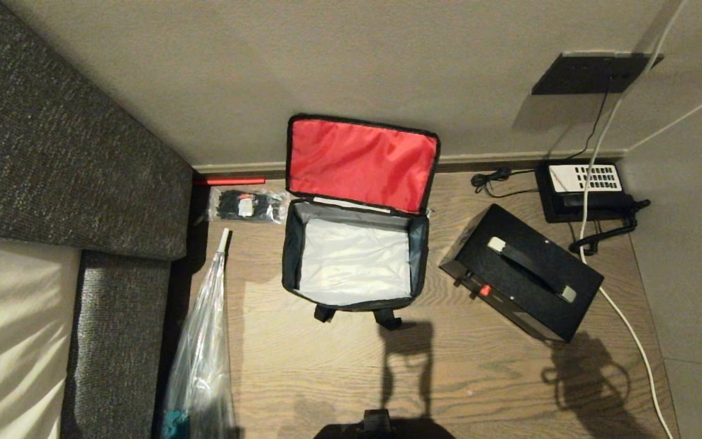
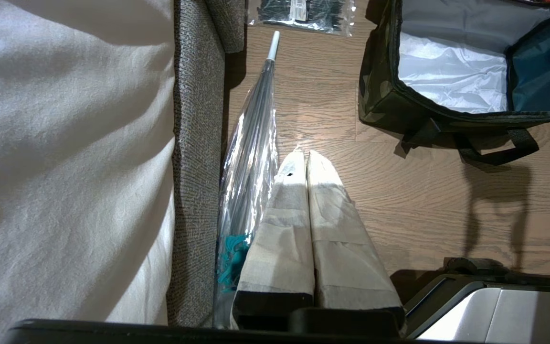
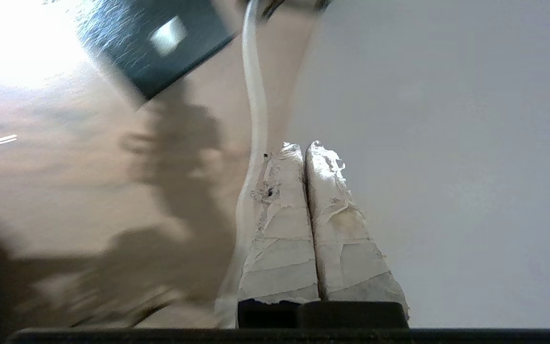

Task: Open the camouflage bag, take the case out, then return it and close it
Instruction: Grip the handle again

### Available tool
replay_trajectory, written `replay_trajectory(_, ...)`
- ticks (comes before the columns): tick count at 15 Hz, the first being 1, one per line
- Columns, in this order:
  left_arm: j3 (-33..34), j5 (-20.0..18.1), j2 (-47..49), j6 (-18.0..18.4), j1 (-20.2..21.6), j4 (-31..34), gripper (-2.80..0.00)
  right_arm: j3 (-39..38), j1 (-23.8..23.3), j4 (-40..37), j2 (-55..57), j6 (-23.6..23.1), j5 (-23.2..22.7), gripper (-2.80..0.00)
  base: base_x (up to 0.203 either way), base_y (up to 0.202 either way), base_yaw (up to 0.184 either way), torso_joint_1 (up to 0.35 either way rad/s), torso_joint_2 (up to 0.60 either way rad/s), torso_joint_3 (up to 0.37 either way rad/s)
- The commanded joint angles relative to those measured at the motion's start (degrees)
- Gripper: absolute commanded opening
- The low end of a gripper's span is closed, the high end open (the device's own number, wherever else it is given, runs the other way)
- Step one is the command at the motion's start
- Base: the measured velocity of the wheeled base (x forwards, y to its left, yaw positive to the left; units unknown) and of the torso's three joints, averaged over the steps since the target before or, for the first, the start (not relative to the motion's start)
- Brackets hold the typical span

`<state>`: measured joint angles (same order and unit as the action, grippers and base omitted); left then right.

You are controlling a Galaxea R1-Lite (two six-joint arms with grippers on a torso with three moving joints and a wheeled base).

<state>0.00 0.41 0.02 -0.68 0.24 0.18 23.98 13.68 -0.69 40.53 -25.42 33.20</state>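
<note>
The camouflage bag [image 1: 292, 244] stands open on the wooden floor, its red-lined lid [image 1: 360, 161] leaning back against the wall and its silver-lined inside empty. The black case [image 1: 521, 277] lies on the floor to the bag's right, strap handle [image 1: 531, 262] up and red dot toward me. Neither arm shows in the head view. In the left wrist view my left gripper [image 2: 303, 155] hangs shut and empty, short of the bag [image 2: 380, 95]. In the right wrist view my right gripper [image 3: 301, 145] is shut on nothing, with a corner of the case [image 3: 151, 43] beyond it.
A black telephone [image 1: 585, 189] sits by the wall at the back right. A white cable [image 1: 625, 317] runs down the case's right side. A packet of cable ties [image 1: 246, 205] and a folded clear umbrella [image 1: 202, 360] lie left of the bag, beside grey upholstery [image 1: 52, 152].
</note>
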Motion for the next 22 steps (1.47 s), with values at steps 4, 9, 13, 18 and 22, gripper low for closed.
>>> replay_trajectory(4,0.18,0.02,-0.11,-0.02,0.10,-0.01,-2.80,-16.39,-10.34,-8.07,-26.54,22.51,-25.24,-2.80,0.000,0.000,0.000,0.000,0.00,0.000)
replay_trajectory(9,0.18,0.02,-0.11,-0.02,0.02,-0.01,-2.80,-21.15,-11.48,-2.94,-27.37,25.37,-33.70,-2.80,0.000,0.000,0.000,0.000,0.00,0.000)
replay_trajectory(13,0.18,0.02,-0.11,-0.02,0.02,-0.01,-2.80,-21.10,-11.59,-3.14,-27.55,25.22,-33.73,-2.80,0.000,0.000,0.000,0.000,0.00,0.000)
replay_trajectory(18,0.18,0.02,-0.11,-0.02,0.06,-0.01,-2.80,-22.99,-12.86,-1.73,-40.71,24.32,-33.12,-2.80,0.000,0.000,0.000,0.000,0.00,0.000)
replay_trajectory(22,0.18,0.02,-0.11,-0.02,0.02,-0.01,-2.80,-22.92,-12.89,-1.95,-40.70,24.28,-33.11,-2.80,0.000,0.000,0.000,0.000,0.00,0.000)
